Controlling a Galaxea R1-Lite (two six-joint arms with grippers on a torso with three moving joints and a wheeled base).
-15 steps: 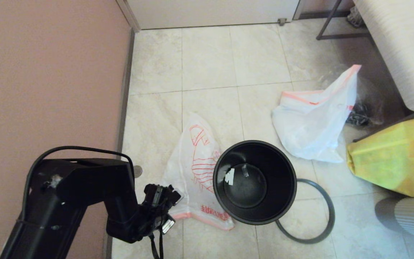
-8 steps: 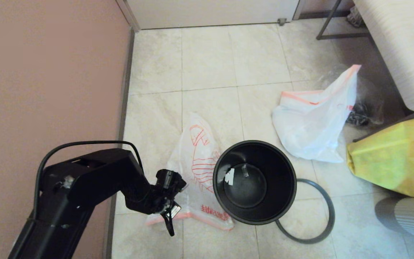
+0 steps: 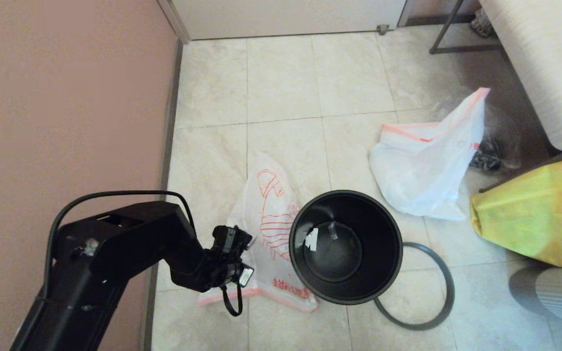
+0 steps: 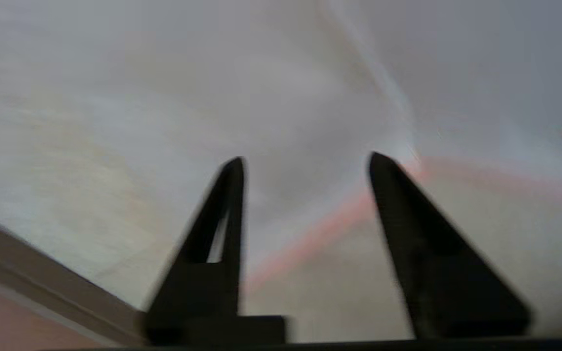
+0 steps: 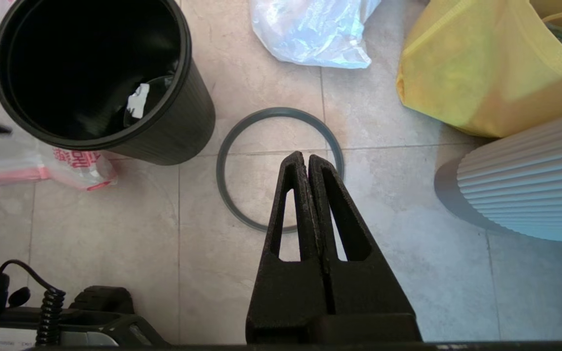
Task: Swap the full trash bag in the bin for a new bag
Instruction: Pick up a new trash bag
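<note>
The new bag (image 3: 266,229), thin and white with a red drawing, lies flat on the floor left of the bin (image 3: 345,246). The black bin stands upright with a paper scrap on its bottom. Its grey ring (image 3: 439,292) lies on the floor to its right. The full trash bag (image 3: 422,165) slumps beyond the bin. My left gripper (image 4: 305,163) is open and low over the new bag's near left corner, with the pink hem (image 4: 310,239) running between its fingers. My right gripper (image 5: 305,158) is shut on nothing, above the ring (image 5: 232,195).
A pink wall (image 3: 66,97) runs close along the left arm. A yellow bag (image 3: 530,214) and a ribbed white object (image 3: 559,292) stand at the right. A clear bag with dark contents (image 3: 498,146) sits behind the full bag. Beige tiles stretch beyond the bags.
The left arm swung forward and right, bringing its gripper down over the new bag's near left corner. In the last half second the gripper was still moving and its fingers were opening.
</note>
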